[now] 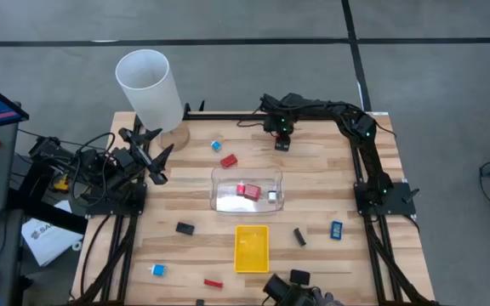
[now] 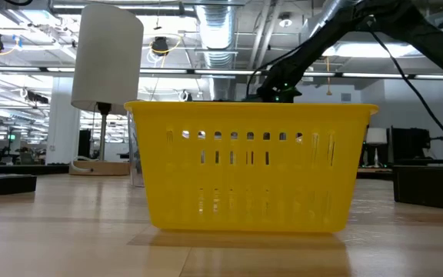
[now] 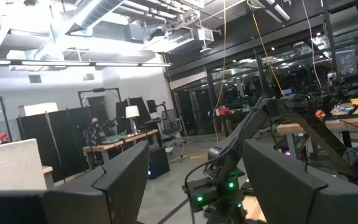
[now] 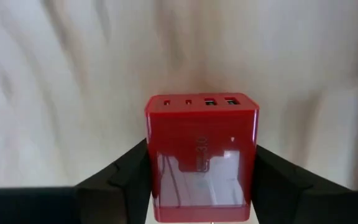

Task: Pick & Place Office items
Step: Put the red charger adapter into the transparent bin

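The office items lie scattered on the wooden table: a red block point(image 1: 229, 160), a blue-and-white bit point(image 1: 216, 145), black bits point(image 1: 185, 228) point(image 1: 299, 236), a blue bit point(image 1: 336, 229) and a thin red stick point(image 1: 213, 283). Another red block point(image 1: 247, 190) and a white bit point(image 1: 271, 195) lie in the clear tray point(image 1: 224, 202). My right gripper point(image 1: 282, 143) is near the far edge, shut on a red block with ports point(image 4: 201, 155). My left gripper point(image 1: 147, 151) waits open at the left, beside the white cylinder point(image 1: 149, 89). My right gripper pinches the red block with ports between its two fingers point(image 4: 120, 171), one on each of its opposite side faces point(image 4: 151, 162). The fingers come from above, pointing down at the table. The block sits upright, its broad printed face point(image 4: 197, 102) toward the wrist camera. Whether its underside touches the table is hidden.
The yellow tray point(image 1: 252, 247) stands near the table's near edge and fills the low view point(image 2: 252, 165), hiding most of the table behind it. The cylinder on its wooden base stands at the far left corner. A blue-and-white bit point(image 1: 157, 270) and a black piece point(image 1: 300, 276) lie near the front.
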Action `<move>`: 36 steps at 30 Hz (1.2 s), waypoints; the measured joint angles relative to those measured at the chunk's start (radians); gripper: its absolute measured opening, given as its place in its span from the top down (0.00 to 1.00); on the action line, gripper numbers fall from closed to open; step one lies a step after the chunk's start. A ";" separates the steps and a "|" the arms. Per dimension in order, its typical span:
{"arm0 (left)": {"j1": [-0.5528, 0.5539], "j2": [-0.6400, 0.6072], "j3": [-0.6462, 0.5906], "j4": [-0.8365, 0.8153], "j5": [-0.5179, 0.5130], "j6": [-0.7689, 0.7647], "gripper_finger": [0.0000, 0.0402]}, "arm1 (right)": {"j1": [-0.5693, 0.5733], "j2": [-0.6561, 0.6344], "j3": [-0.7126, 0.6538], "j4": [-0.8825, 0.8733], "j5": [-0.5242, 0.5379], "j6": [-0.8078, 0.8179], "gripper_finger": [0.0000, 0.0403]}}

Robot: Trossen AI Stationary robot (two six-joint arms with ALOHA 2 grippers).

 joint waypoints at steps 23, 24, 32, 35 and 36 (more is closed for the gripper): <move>0.000 0.000 0.000 0.000 0.002 0.000 0.37 | 0.188 -0.423 0.063 -0.320 -0.113 0.362 0.50; 0.000 0.000 0.000 0.000 0.002 0.000 0.37 | 0.224 -0.448 0.063 -0.293 -0.120 0.382 0.50; -0.002 0.000 0.000 0.000 0.008 -0.023 0.37 | 0.499 -0.538 0.064 -0.100 -0.146 0.540 0.50; -0.002 0.000 0.000 0.000 0.014 -0.030 0.37 | 0.585 -0.535 0.064 -0.024 -0.145 0.571 0.49; -0.002 0.000 0.000 0.000 0.014 -0.031 0.37 | 0.609 -0.527 0.064 -0.004 -0.141 0.575 0.49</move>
